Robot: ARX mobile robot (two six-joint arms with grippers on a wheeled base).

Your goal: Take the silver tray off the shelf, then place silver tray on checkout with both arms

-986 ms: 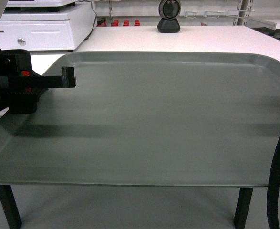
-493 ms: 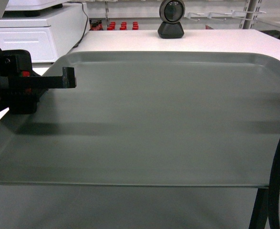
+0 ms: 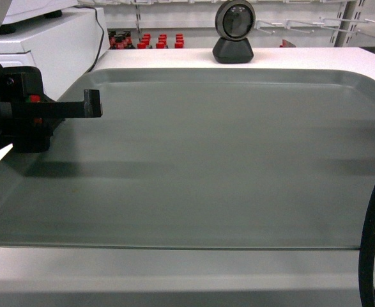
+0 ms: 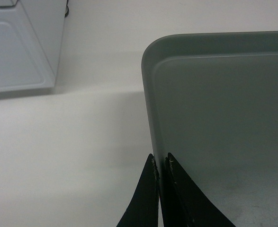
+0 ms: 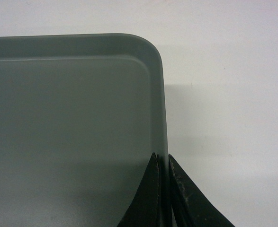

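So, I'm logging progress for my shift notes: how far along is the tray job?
Done: the silver tray is off the shelf and over the checkout, short of the scanner. In hand: the left gripper and right gripper each pinch a side rim. Left: setting it down and letting go; whether it already touches the counter cannot be told.
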